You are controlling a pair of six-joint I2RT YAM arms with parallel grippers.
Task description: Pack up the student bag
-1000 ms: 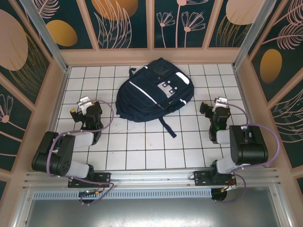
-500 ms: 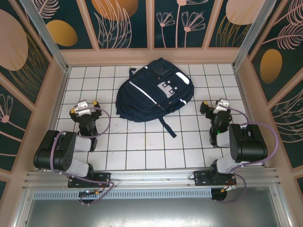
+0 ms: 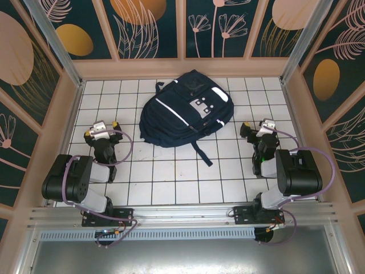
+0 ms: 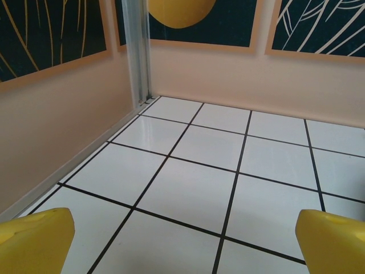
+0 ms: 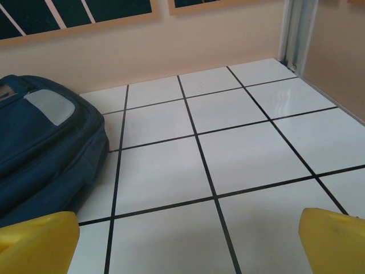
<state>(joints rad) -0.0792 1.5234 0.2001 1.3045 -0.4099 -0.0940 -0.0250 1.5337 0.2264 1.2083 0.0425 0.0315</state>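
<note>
The white tiled worktop is walled in on three sides. On the overhead view the student bag lies front-up at its 12 o'clock end, close to the back wall. As best I can judge, its longer run goes from about 8 o'clock to 2 o'clock. One loose strap trails off toward 5 o'clock.

My left pincer hangs near the 9 o'clock wall with its yellow tips spread wide and nothing between them. The bag lies to its 3 o'clock. That wrist camera faces the far left corner, so I would have to swing round first.

My right pincer is spread just as wide and is also empty. The bag is at its 9 to 10 o'clock, and it sits at the left edge of that wrist's view. I judge this arm slightly nearer the bag's flank.

Bare tiles stretch from the bag toward 6 o'clock, which is my freest room. The side walls crowd both elbows, and the strap could snag a low sweep.
</note>
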